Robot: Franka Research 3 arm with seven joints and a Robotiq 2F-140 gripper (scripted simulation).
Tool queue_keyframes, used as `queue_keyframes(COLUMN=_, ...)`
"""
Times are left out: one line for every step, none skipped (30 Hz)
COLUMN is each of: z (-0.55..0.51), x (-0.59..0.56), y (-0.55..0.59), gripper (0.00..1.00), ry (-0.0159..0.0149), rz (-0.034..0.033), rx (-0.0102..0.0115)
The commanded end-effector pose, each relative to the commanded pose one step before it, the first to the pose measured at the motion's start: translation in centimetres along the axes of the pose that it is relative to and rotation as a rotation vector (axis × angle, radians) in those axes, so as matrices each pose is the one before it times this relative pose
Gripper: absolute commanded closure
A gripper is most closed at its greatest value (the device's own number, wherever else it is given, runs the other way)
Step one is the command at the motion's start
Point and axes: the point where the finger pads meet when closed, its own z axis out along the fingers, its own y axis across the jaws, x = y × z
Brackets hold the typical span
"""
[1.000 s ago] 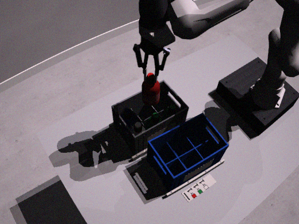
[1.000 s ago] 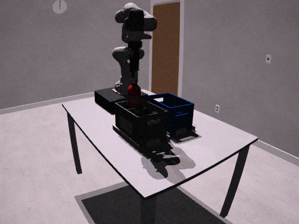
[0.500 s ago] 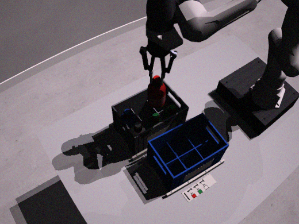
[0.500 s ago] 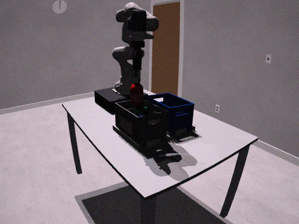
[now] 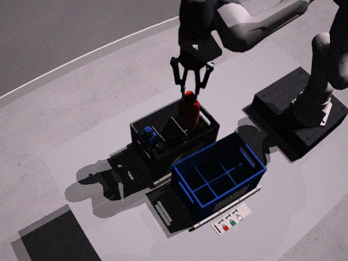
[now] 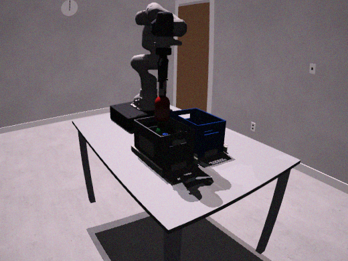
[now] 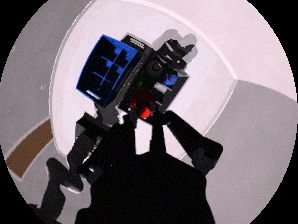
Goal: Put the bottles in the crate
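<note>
The red bottle point(image 5: 189, 112) point(image 6: 162, 108) point(image 7: 145, 112) hangs upright over the black crate point(image 5: 217, 135) point(image 6: 145, 140) point(image 7: 181, 89), its neck clasped by the gripper point(image 5: 189, 95) point(image 6: 162, 94) point(image 7: 143, 108), fingers partly closed; the step looks like carrying it out, and next it should clear the rim and cross to the blue crate point(image 5: 219, 204) point(image 6: 211, 134) point(image 7: 104, 36), no bottle visible inside, the pick list point(image 5: 231, 219) lying beyond; around them spread the pale table point(image 5: 288, 214) point(image 6: 117, 147) point(image 7: 202, 100), grey walls point(image 6: 261, 40) and a brown door point(image 6: 193, 57) point(image 7: 31, 147)

Lower parts of the blue-capped bottle point(image 5: 148, 131) point(image 6: 165, 134) point(image 7: 170, 77), hidden inside the black crate point(image 5: 132, 134) point(image 6: 147, 144) point(image 7: 181, 86); pick-list marks, too small for certainty.
</note>
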Motion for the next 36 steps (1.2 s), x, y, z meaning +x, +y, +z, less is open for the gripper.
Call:
queue_keyframes(z=-0.554, x=0.567, y=-0.247, gripper=1.0, ry=0.00872, rz=0.01214, rx=-0.016)
queue_keyframes(z=0.0, x=0.062, y=-0.19, gripper=1.0, ry=0.0, rz=0.0, rx=0.0)
queue_keyframes(z=0.0, x=0.062, y=-0.19, gripper=1.0, ry=0.0, rz=0.0, rx=0.0)
queue_keyframes(z=0.0, x=0.062, y=-0.19, gripper=1.0, ry=0.0, rz=0.0, rx=0.0)
queue_keyframes(z=0.0, x=0.062, y=-0.19, gripper=1.0, ry=0.0, rz=0.0, rx=0.0)
queue_keyframes(z=0.0, x=0.062, y=-0.19, gripper=1.0, ry=0.0, rz=0.0, rx=0.0)
queue_keyframes(z=0.0, x=0.062, y=-0.19, gripper=1.0, ry=0.0, rz=0.0, rx=0.0)
queue_keyframes(z=0.0, x=0.062, y=-0.19, gripper=1.0, ry=0.0, rz=0.0, rx=0.0)
queue_keyframes(z=0.0, x=0.062, y=-0.19, gripper=1.0, ry=0.0, rz=0.0, rx=0.0)
queue_keyframes(z=0.0, x=0.062, y=-0.19, gripper=1.0, ry=0.0, rz=0.0, rx=0.0)
queue_keyframes(z=0.0, x=0.062, y=-0.19, gripper=1.0, ry=0.0, rz=0.0, rx=0.0)
queue_keyframes(z=0.0, x=0.062, y=-0.19, gripper=1.0, ry=0.0, rz=0.0, rx=0.0)
queue_keyframes(z=0.0, x=0.062, y=-0.19, gripper=1.0, ry=0.0, rz=0.0, rx=0.0)
queue_keyframes(z=0.0, x=0.0, y=0.0, gripper=1.0, ry=0.0, rz=0.0, rx=0.0)
queue_keyframes(z=0.0, x=0.0, y=0.0, gripper=1.0, ry=0.0, rz=0.0, rx=0.0)
queue_keyframes(z=0.0, x=0.062, y=-0.19, gripper=1.0, ry=0.0, rz=0.0, rx=0.0)
queue_keyframes(z=0.0, x=0.062, y=-0.19, gripper=1.0, ry=0.0, rz=0.0, rx=0.0)
queue_keyframes(z=0.0, x=0.062, y=-0.19, gripper=1.0, ry=0.0, rz=0.0, rx=0.0)
queue_keyframes(z=0.0, x=0.062, y=-0.19, gripper=1.0, ry=0.0, rz=0.0, rx=0.0)
queue_keyframes(z=0.0, x=0.062, y=-0.19, gripper=1.0, ry=0.0, rz=0.0, rx=0.0)
queue_keyframes(z=0.0, x=0.062, y=-0.19, gripper=1.0, ry=0.0, rz=0.0, rx=0.0)
queue_keyframes(z=0.0, x=0.062, y=-0.19, gripper=1.0, ry=0.0, rz=0.0, rx=0.0)
queue_keyframes(z=0.0, x=0.062, y=-0.19, gripper=1.0, ry=0.0, rz=0.0, rx=0.0)
queue_keyframes(z=0.0, x=0.062, y=-0.19, gripper=1.0, ry=0.0, rz=0.0, rx=0.0)
queue_keyframes(z=0.0, x=0.062, y=-0.19, gripper=1.0, ry=0.0, rz=0.0, rx=0.0)
queue_keyframes(z=0.0, x=0.062, y=-0.19, gripper=1.0, ry=0.0, rz=0.0, rx=0.0)
queue_keyframes(z=0.0, x=0.062, y=-0.19, gripper=1.0, ry=0.0, rz=0.0, rx=0.0)
queue_keyframes(z=0.0, x=0.062, y=-0.19, gripper=1.0, ry=0.0, rz=0.0, rx=0.0)
queue_keyframes(z=0.0, x=0.062, y=-0.19, gripper=1.0, ry=0.0, rz=0.0, rx=0.0)
queue_keyframes(z=0.0, x=0.062, y=-0.19, gripper=1.0, ry=0.0, rz=0.0, rx=0.0)
queue_keyframes(z=0.0, x=0.0, y=0.0, gripper=1.0, ry=0.0, rz=0.0, rx=0.0)
queue_keyframes(z=0.0, x=0.0, y=0.0, gripper=1.0, ry=0.0, rz=0.0, rx=0.0)
queue_keyframes(z=0.0, x=0.062, y=-0.19, gripper=1.0, ry=0.0, rz=0.0, rx=0.0)
queue_keyframes(z=0.0, x=0.062, y=-0.19, gripper=1.0, ry=0.0, rz=0.0, rx=0.0)
queue_keyframes(z=0.0, x=0.062, y=-0.19, gripper=1.0, ry=0.0, rz=0.0, rx=0.0)
queue_keyframes(z=0.0, x=0.062, y=-0.19, gripper=1.0, ry=0.0, rz=0.0, rx=0.0)
